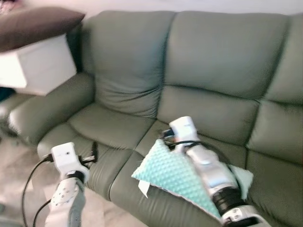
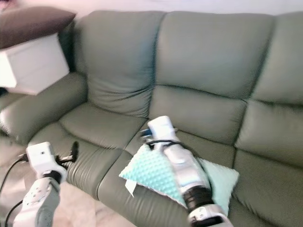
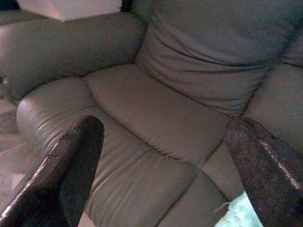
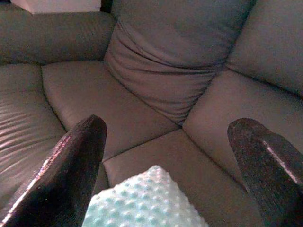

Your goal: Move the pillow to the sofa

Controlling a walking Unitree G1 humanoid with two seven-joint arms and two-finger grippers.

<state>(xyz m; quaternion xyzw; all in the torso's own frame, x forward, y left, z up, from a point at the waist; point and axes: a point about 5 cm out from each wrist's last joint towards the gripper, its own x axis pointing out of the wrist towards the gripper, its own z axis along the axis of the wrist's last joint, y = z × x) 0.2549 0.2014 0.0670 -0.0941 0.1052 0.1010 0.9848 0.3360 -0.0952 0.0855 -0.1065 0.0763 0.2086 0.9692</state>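
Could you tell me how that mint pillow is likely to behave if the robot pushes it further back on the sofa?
The pillow looks soft and light, so it would probably slide and buckle rather than tip. Its dimpled fabric may drag a little on the sofa, which looks smooth.

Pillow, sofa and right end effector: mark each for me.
pillow [image 2: 151, 172], right eye view, on its bumpy mint face.
sofa [image 1: 208, 52], left eye view, on the middle back cushion.
right end effector [image 4: 165, 161], right wrist view, midway between its two spread black fingertips.
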